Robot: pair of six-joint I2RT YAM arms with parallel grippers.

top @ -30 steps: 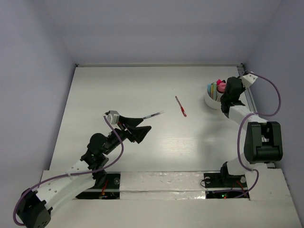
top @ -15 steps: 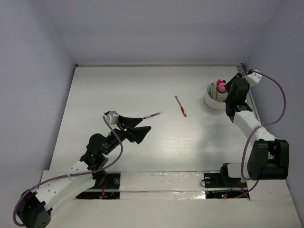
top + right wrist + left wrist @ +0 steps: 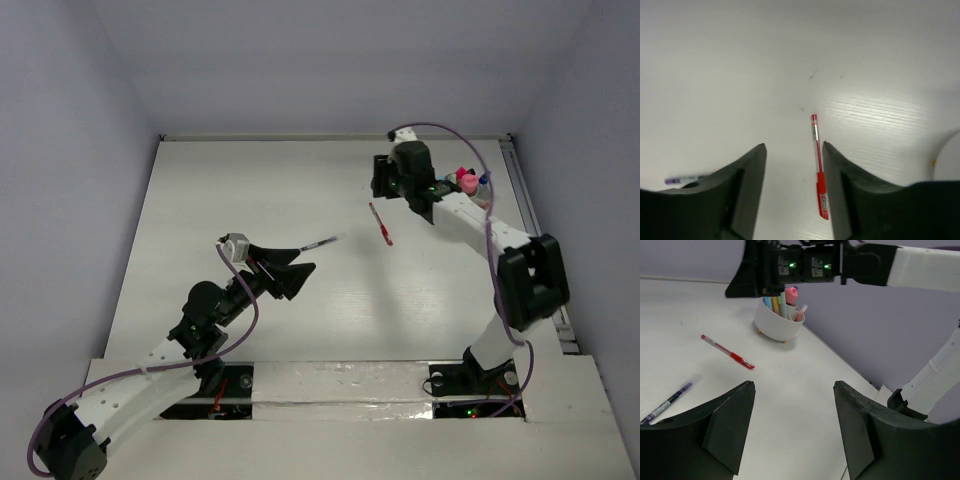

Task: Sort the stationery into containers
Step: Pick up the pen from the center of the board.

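surface is walled at back and both sides, w/ most room to move over its middle. tight spot is the far right, where the white cup of markers sits near the wall. right arm passes just by that cup, so a careless swing could tip it. right end effector, open and empty, hangs over the red pen, which lies off-centre by one finger, so a straight drop may pin or flick it, not clamp it. left end effector gapes empty too, w/ the grey pen outside its gap.

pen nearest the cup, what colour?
The pen is red; it shows best in the right wrist view.
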